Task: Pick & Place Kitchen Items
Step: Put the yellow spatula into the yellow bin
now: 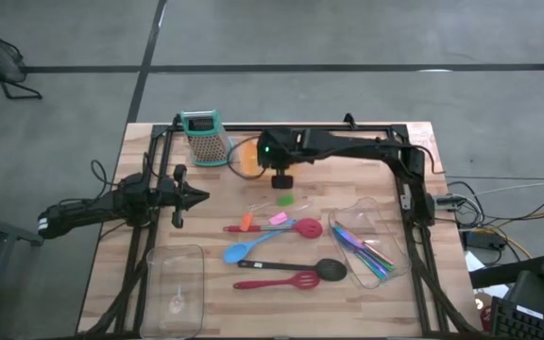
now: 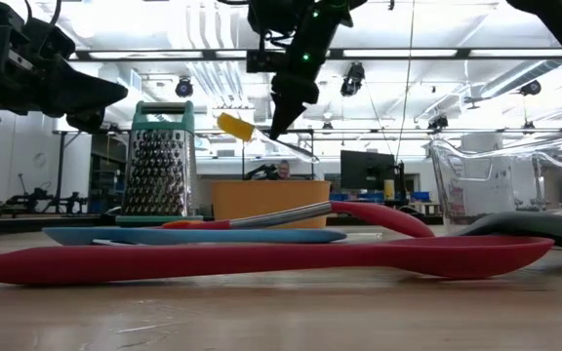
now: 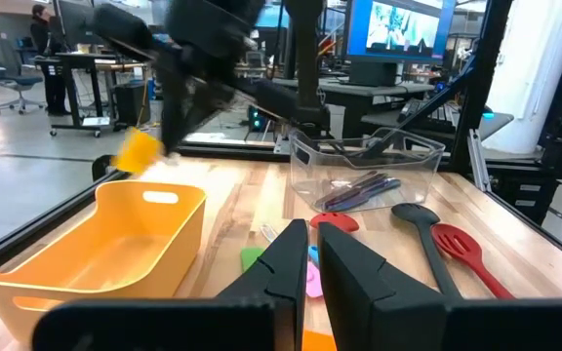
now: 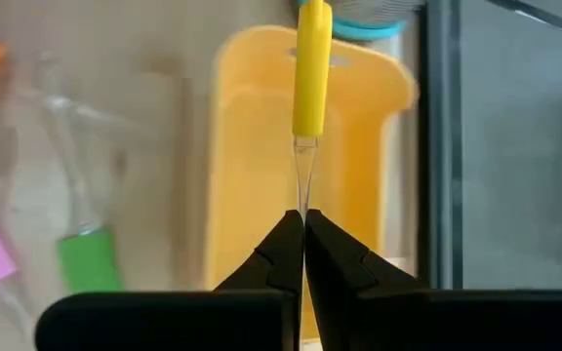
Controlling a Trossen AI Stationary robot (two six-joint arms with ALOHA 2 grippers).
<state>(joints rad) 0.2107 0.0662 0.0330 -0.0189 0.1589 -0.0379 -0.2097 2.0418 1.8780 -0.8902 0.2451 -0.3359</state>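
My right gripper hangs above the orange tray, shut on a small utensil with a yellow handle and a thin clear shaft. A green piece, an orange piece and a pink piece lie flat on the wood. So do a red spoon, a blue spoon, a black spoon and a red slotted spatula. Blue-handled cutlery lies in a clear bin. My left gripper waits shut at the table's left. My right gripper pinches the utensil's thin clear shaft between its two fingertips. The fingers slant downward and lie across the utensil. The yellow handle sticks out ahead of the fingers. The whole piece is lifted clear, over the orange tray.
A teal-topped metal grater stands at the back left, next to the tray. One clear bin sits at the right and another clear bin at the near left. A black frame runs around the table's edges.
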